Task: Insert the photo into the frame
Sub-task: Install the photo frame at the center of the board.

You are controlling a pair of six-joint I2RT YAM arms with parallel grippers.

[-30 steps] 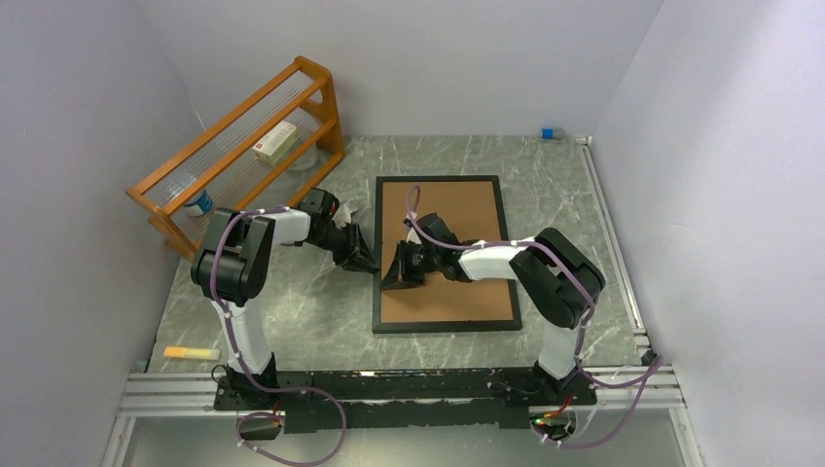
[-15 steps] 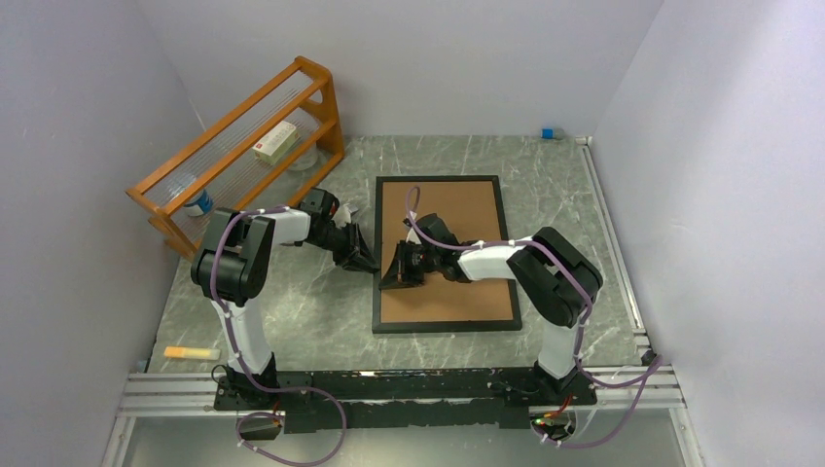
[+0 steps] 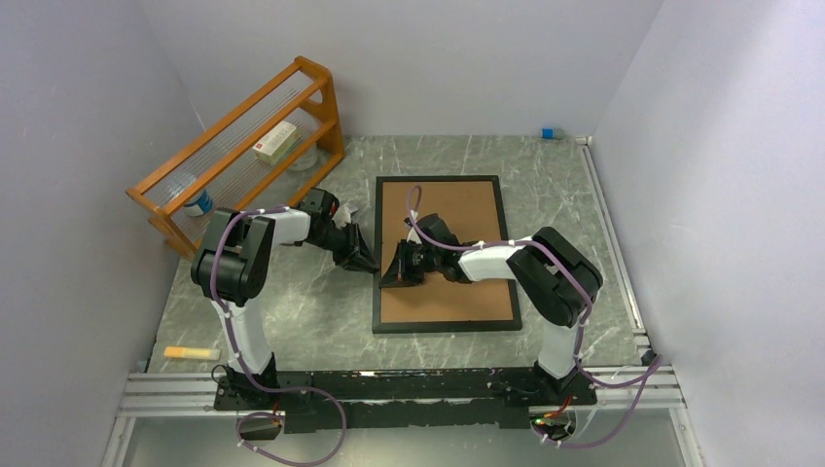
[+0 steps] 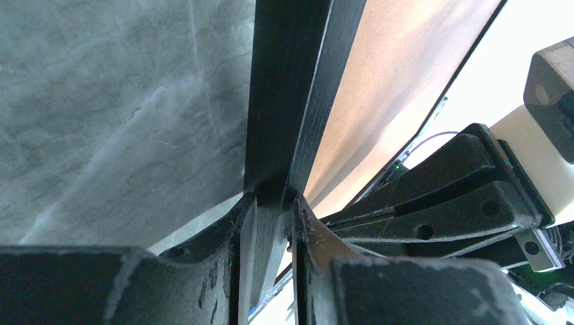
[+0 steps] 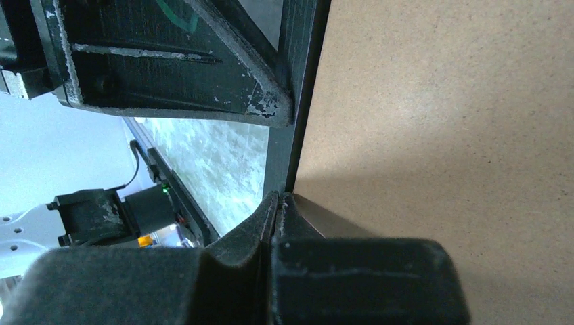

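- The frame (image 3: 443, 179): thin matte-black rectangular border, lying back-up mid-table.
- Backing board (image 3: 457, 209): smooth brown fibreboard fills it.
- Left gripper (image 3: 368, 261) pinches the frame's left rail between 2 scuffed fingers.
- Right gripper (image 3: 389, 280): fingers pressed together, tip at the board's left edge.
- Table (image 3: 321, 311): grey-green, marbled.

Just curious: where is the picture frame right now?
Top view: the frame lies mid-table, right of the orange rack, its left edge in the left gripper.
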